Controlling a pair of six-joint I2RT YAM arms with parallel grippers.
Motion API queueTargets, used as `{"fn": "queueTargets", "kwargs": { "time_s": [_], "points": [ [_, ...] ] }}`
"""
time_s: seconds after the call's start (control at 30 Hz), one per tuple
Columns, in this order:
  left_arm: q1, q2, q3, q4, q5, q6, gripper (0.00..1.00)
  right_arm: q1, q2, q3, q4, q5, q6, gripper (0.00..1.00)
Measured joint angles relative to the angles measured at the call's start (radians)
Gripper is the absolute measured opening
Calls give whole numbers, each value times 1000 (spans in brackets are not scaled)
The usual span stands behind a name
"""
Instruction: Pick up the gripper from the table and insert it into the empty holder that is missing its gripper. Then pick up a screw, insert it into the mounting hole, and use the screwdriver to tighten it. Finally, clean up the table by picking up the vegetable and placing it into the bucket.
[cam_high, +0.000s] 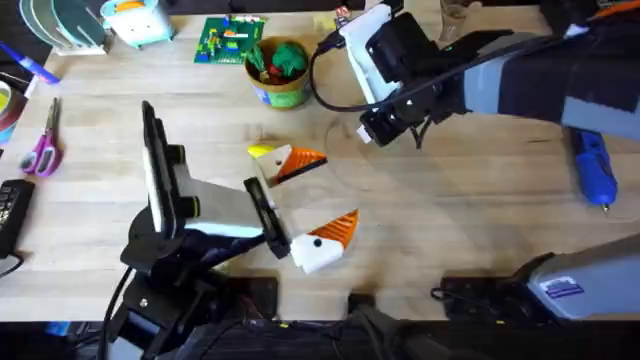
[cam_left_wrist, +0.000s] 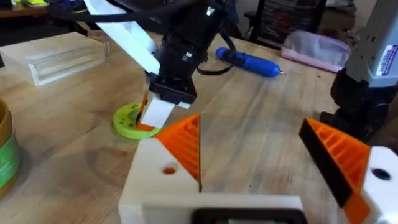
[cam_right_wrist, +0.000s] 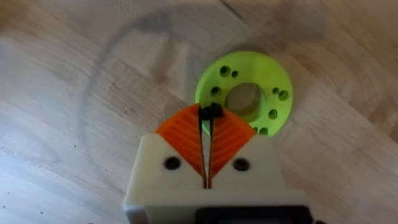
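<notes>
- Bench (cam_high: 450, 230): pale wood, carrying everything listed below.
- Right gripper (cam_right_wrist: 208, 127): reaches in from the right edge to the middle of the bench. Its orange ribbed pads (cam_right_wrist: 180, 134) are pressed together on a small black screw (cam_right_wrist: 210, 112), pinched at their tips.
- Lime-green disc (cam_right_wrist: 264, 68): flat and drilled with holes, lying on the bench directly beneath the right gripper's tips. In the overhead view the arm covers it.
- Left gripper (cam_high: 320, 195): spread wide and holding nothing, low over the bench toward the near edge. Each white finger block carries an orange tip.
- Vegetable (cam_high: 262, 152): yellow, lying mid-bench just beside the farther finger of the left gripper. Whether it touches that finger cannot be told.
- Bucket (cam_high: 282, 92): upright near the far edge, well apart from the vegetable, with green and red toy pieces (cam_high: 280, 58) inside.
- Screwdriver (cam_high: 593, 165): blue, lying flat near the right edge with its metal tip toward the near edge. It is well apart from both grippers.
- Scissors (cam_high: 42, 148): pink-handled, lying near the left edge.
- Green toy board (cam_high: 230, 40): near the far edge, just beside the bucket.
- Clear plastic box (cam_left_wrist: 62, 56): seen from the left wrist, beyond the right gripper.
</notes>
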Motion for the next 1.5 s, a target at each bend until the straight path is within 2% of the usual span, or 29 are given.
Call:
{"fn": "queueTargets", "kwargs": {
  "time_s": [0.03,0.07,0.4,0.6,0.83,0.97,1.1,1.3,1.5],
  "points": [
    [0,0,0,0,0,0,993,0,0,0,2,7,4,32],
    [0,0,0,0,0,0,992,0,-1,0,3,9,5,14],
    [0,0,0,0,0,0,993,0,-8,42,-70,14,5,7],
    [0,0,0,0,0,0,992,0,-90,172,-203,2,5,7],
    [0,0,0,0,0,0,992,15,-121,403,-437,-105,18,7],
    [0,0,0,0,0,0,992,79,-121,539,-535,-129,32,7],
    [0,0,0,0,0,0,992,189,-121,641,-568,-145,52,7],
    [0,0,0,0,0,0,994,327,-118,653,-571,-194,102,7],
    [0,0,0,0,0,0,994,400,-87,653,-557,-212,140,6]
  ]
}}
